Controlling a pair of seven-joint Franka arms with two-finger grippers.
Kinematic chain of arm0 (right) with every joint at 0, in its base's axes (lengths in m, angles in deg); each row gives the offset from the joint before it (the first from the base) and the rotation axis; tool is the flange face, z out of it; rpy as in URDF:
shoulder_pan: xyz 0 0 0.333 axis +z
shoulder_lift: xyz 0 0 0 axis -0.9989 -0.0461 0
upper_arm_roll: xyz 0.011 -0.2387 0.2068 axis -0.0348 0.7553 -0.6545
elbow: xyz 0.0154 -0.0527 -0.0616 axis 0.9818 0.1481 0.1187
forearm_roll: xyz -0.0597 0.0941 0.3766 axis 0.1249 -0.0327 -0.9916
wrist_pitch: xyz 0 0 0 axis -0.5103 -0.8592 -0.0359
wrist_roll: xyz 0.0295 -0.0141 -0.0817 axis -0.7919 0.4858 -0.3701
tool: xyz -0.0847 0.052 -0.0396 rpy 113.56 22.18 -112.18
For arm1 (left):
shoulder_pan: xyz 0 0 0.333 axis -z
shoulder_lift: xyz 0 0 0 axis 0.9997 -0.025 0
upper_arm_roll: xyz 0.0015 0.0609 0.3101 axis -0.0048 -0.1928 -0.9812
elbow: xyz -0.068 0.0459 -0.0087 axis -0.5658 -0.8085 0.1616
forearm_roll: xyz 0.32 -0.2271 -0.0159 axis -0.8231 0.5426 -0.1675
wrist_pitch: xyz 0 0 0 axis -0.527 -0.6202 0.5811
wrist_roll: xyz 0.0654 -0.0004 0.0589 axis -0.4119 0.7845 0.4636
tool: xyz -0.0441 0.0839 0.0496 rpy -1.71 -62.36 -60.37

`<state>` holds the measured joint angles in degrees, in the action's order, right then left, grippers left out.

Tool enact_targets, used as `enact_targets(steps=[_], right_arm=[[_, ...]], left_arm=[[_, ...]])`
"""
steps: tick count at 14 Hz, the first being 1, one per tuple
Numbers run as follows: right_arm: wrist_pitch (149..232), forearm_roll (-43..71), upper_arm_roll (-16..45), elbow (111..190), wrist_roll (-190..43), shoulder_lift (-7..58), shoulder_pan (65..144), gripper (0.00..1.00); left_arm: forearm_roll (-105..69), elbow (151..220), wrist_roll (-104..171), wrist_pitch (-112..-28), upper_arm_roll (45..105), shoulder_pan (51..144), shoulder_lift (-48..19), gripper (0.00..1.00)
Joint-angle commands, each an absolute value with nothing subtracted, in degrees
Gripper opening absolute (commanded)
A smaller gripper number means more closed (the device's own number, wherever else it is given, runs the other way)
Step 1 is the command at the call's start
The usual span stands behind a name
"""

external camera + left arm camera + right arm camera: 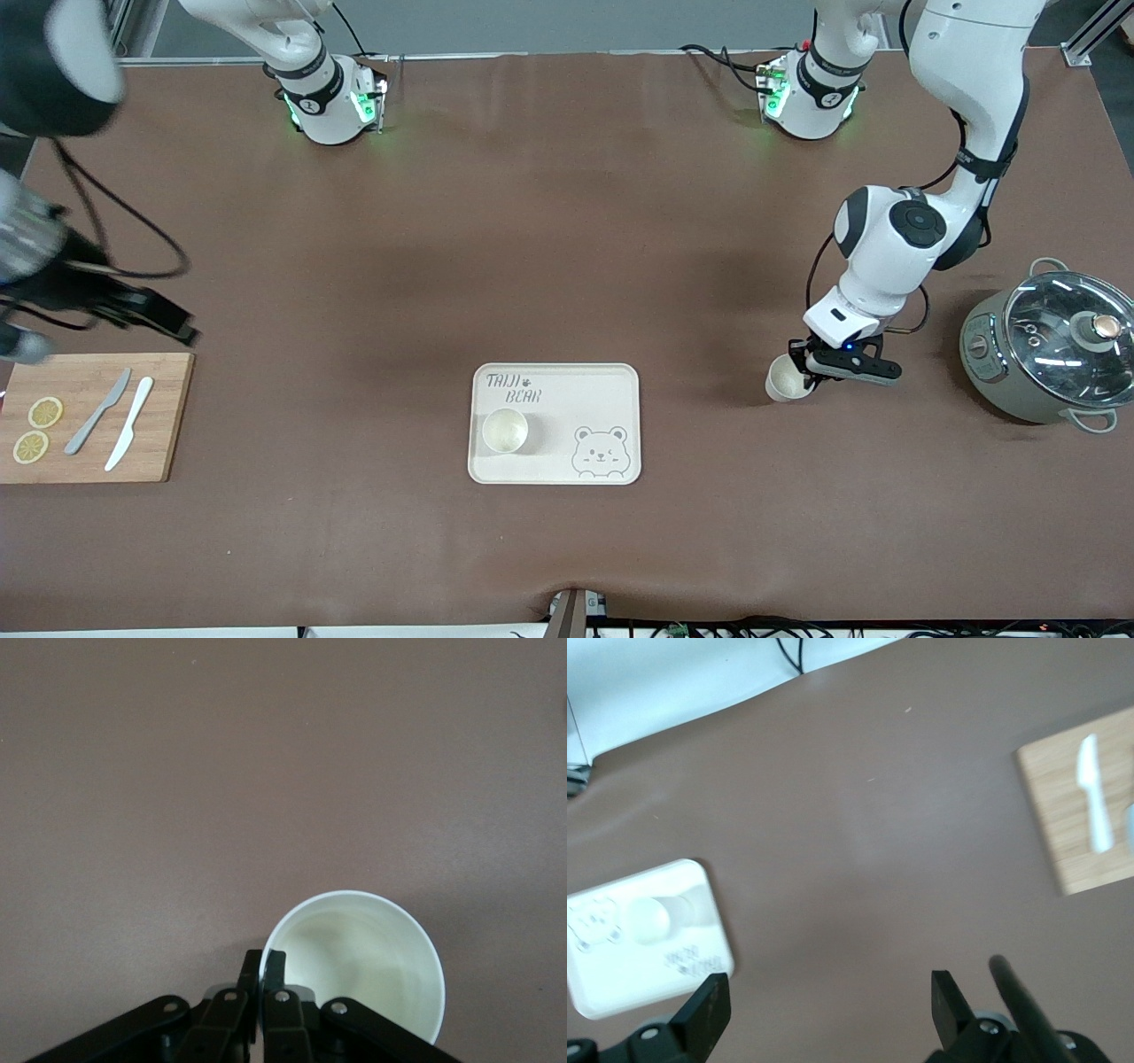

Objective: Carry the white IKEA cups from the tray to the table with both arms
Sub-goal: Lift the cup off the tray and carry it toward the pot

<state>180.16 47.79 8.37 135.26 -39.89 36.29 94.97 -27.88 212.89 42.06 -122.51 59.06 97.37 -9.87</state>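
One white cup (505, 430) stands upright on the bear-printed tray (611, 385), under the "TAIJI BEAR" lettering. The other white cup (785, 380) is low over the brown table between the tray and the pot, toward the left arm's end. My left gripper (804, 365) is shut on its rim. In the left wrist view the fingertips (251, 967) pinch the cup's wall (363, 961), one inside and one outside. My right gripper (170, 319) hangs open and empty, high above the table by the cutting board. Its wrist view shows its spread fingers (709, 1010), the tray (602, 983) and the cup on it (648, 918).
A wooden cutting board (164, 416) with two lemon slices (44, 412) and two knives (130, 422) lies at the right arm's end. A grey pot with a glass lid (1054, 350) stands at the left arm's end. The board also shows in the right wrist view (1063, 815).
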Motion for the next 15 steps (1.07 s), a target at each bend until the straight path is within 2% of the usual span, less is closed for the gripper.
enact_targets(steps=[1,7,9,15], right_arm=[[185.06,47.33,9.03,133.17,-30.65,30.6,98.51,1.0],[188.76,47.5,9.21,123.51,-21.49,17.32,105.71,1.0],[189.82,47.59,9.3,121.66,-20.08,14.07,107.22,1.0],[199.04,49.44,9.39,121.47,-19.81,7.73,109.6,1.0]], left_arm=[[-28.88,212.74,42.64,-125.39,59.58,95.61,-11.29,0.0],[-28.88,212.12,43.08,-127.42,59.58,95.51,-13.14,0.0],[-28.88,211.16,44.82,-127.51,59.67,95.51,-14.36,0.99],[-28.0,210.71,43.26,-126.46,59.75,95.43,-12.45,1.0]])
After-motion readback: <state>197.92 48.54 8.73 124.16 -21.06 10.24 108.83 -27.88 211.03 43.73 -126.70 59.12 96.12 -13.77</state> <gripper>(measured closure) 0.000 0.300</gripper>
